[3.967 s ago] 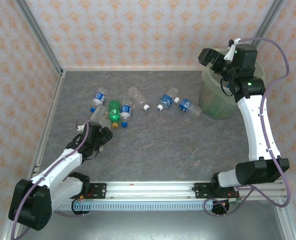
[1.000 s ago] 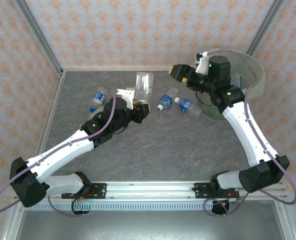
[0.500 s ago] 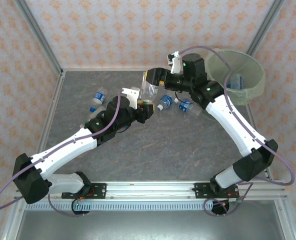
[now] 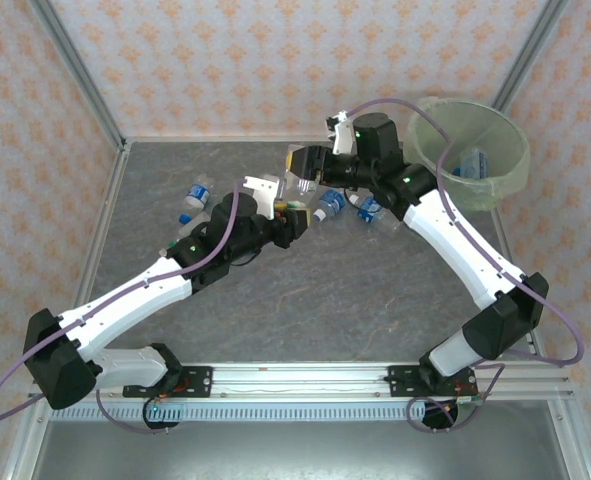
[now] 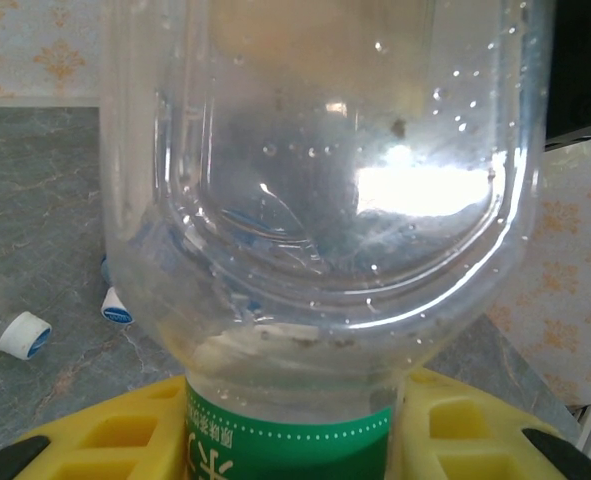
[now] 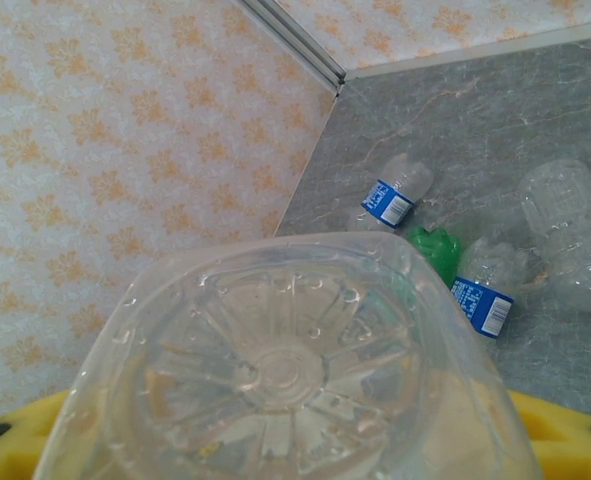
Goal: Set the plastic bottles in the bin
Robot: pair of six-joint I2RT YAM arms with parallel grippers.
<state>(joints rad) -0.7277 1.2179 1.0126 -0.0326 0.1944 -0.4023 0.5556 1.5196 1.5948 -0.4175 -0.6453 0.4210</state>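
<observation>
Bottle (image 5: 315, 200): clear, droplets inside, green label. Left fingers (image 5: 165, 400) clamped on labelled end; right fingers (image 6: 565, 430) flank base, grip unclear.

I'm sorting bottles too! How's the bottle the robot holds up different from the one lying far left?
The held bottle has a green label; the far-left bottle has a blue one. The held bottle is raised off the table; the far-left bottle lies on it. Both are clear plastic.

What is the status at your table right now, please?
Left claw shut on clear green-label bottle. Right claw around its base, grip unconfirmed. Loose bottles on table, none blocking the bin.
</observation>
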